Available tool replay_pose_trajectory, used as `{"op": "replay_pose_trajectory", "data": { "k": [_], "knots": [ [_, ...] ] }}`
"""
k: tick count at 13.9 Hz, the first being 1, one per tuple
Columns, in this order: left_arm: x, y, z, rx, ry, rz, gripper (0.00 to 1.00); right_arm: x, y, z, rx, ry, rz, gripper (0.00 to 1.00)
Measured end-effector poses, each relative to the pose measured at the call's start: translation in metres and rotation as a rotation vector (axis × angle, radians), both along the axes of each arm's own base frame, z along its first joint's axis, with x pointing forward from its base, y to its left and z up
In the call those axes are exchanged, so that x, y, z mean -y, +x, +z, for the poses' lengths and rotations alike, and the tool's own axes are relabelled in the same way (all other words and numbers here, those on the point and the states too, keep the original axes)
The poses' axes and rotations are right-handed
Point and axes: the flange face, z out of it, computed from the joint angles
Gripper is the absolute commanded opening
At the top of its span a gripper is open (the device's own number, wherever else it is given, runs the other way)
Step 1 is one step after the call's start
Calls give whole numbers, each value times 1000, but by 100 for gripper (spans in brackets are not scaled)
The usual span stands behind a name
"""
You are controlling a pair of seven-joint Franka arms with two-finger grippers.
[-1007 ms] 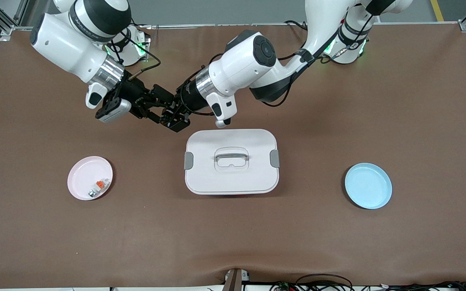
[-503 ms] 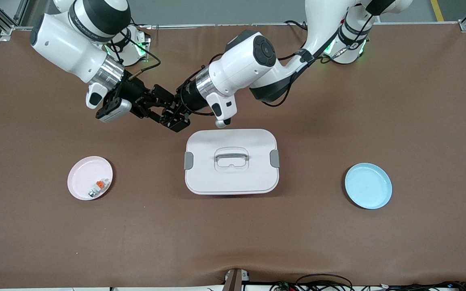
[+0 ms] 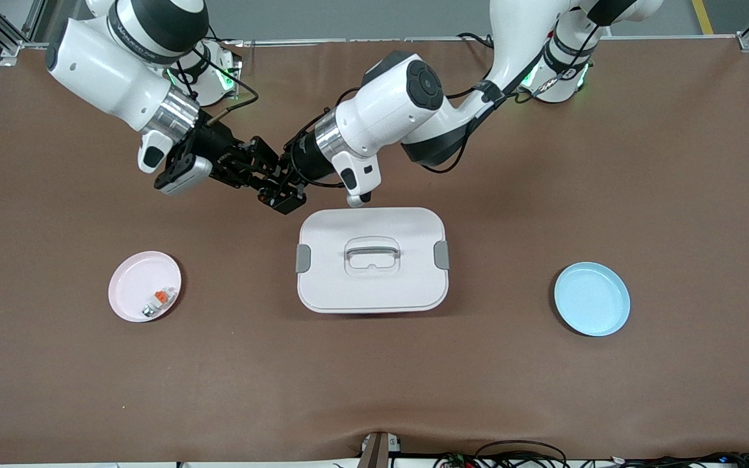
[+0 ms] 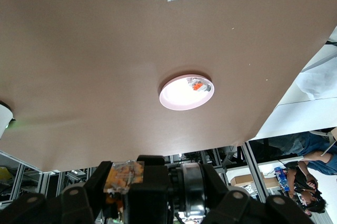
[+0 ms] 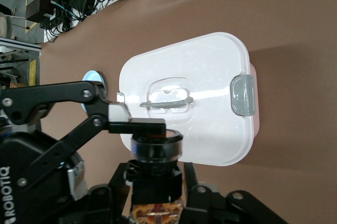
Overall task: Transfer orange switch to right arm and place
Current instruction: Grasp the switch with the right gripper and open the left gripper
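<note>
The two grippers meet tip to tip in mid-air, just off the corner of the white lidded box [image 3: 372, 259] that faces the robots and the right arm's end of the table. From the front view you basically can't see the orange switch [image 5: 156, 153] at all, it's lost in a black tangle of fingers. The right wrist view is the one that shows it: a black cylinder with an amber body, sitting between the right gripper [image 5: 157, 179] fingers, which look pressed in on its amber end. The left gripper [image 5: 138, 125] comes in from the side there, with one finger [image 5: 136, 126] lying across the black end of the switch. Whether the left is still squeezing or has let go, I can't tell.

The left wrist view adds a bit of amber-orange between dark fingers close up, and below the grippers, a pink plate [image 4: 186, 92] with a small white-grey piece with an orange tab [image 4: 196, 84] on it. The front view also has that plate, toward the right arm's end, plus a blue plate [image 3: 591, 298] toward the left arm's end.

Pose-wise, the right arm [image 3: 118, 65] reaches down and inward from its base, and the left arm [image 3: 407, 91] stretches well across the middle of the table, both wrists angled toward each other.
</note>
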Motion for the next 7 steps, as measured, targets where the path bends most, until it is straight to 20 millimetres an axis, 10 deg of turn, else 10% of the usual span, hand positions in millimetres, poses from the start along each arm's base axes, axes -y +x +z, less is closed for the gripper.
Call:
{"op": "replay_pose_trajectory", "data": {
  "k": [2,7],
  "knots": [
    [0,0,0,0,0,0,0,1,0,0,-2,0,2,0],
    [0,0,1,0,-1,-1,18,2,1,1,-9,2,3,0]
  ]
}}
